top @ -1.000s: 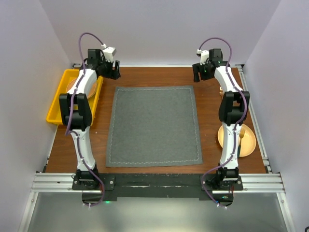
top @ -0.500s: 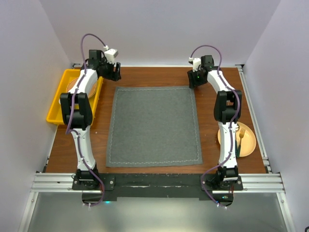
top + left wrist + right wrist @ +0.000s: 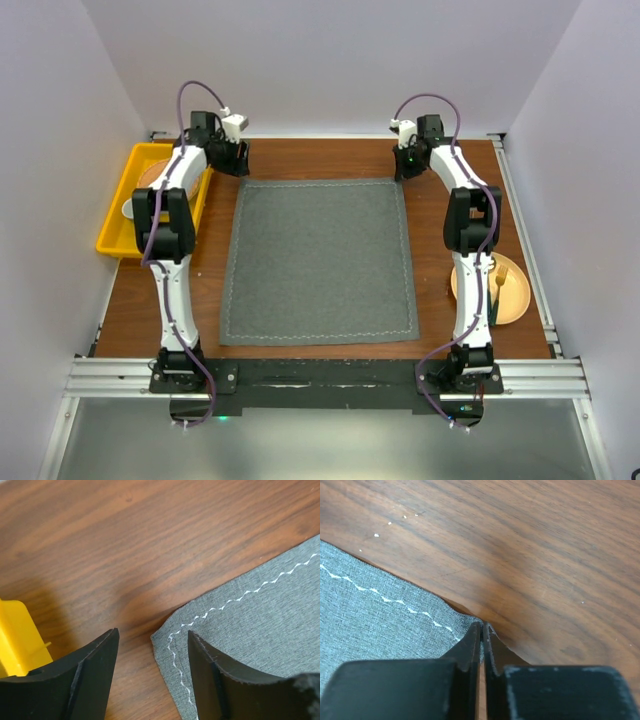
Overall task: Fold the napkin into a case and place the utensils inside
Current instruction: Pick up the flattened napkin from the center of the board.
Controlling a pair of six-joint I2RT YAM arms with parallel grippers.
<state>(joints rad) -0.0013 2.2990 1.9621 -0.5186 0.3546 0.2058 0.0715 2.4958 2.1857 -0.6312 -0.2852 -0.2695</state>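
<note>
The napkin (image 3: pixel 318 262) lies spread flat on the table (image 3: pixel 135 310). It reaches back toward the arm bases from both grippers, which sit at its two far corners. The right gripper (image 3: pixel 403 170) has its jaws pressed together on the far right corner. In the right wrist view the hemmed edge lifts a little where it runs in between the closed fingers (image 3: pixel 465 652). The left gripper (image 3: pixel 238 160) stands with jaws apart, astride the far left corner. One finger (image 3: pixel 220 680) is over the cloth and the other over bare wood, and the corner tip lies flat between them.

A second ago the right gripper hung with jaws apart over bare wood to the right of its corner; it has since swung in and clamped. The left gripper has come down nearer its corner, with its jaws a little narrower. The napkin has not shifted.

A yellow tray (image 3: pixel 115 240) holding dishes lies just to the left of the left gripper. A round plate (image 3: pixel 515 300) sits well behind the right gripper, near that arm's base, with its left rim partly hidden by the arm. The utensils (image 3: pixel 499 282) rest on it, well apart from both grippers.
</note>
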